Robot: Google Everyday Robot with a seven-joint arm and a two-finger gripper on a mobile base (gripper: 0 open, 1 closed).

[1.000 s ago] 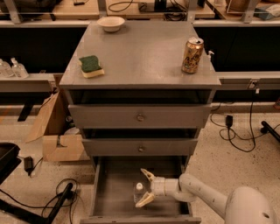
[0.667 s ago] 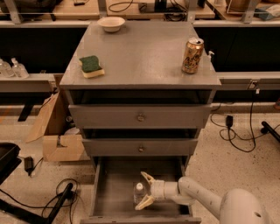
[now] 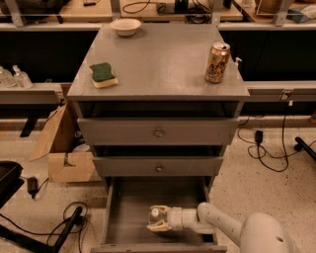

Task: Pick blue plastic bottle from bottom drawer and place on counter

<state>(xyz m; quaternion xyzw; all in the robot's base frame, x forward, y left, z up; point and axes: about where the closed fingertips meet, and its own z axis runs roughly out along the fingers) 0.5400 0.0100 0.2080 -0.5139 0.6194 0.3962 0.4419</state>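
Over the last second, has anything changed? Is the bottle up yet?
The gripper has started closing. The arm's rounded elbow slid left in view. The gripper crept slightly toward the drawer front, still at the blue plastic bottle, which remains in the bottom drawer, not lifted. The gold can, sponge and bowl on the counter stayed put.

I am in what looks like a lab or office workroom. Light wooden benches run along the far side, and black cables trail over the speckled floor at right. An open cardboard box sits left of the grey drawer cabinet, and pump-top bottles stand at far left. My end effector is down inside the bottom drawer, at the near edge.
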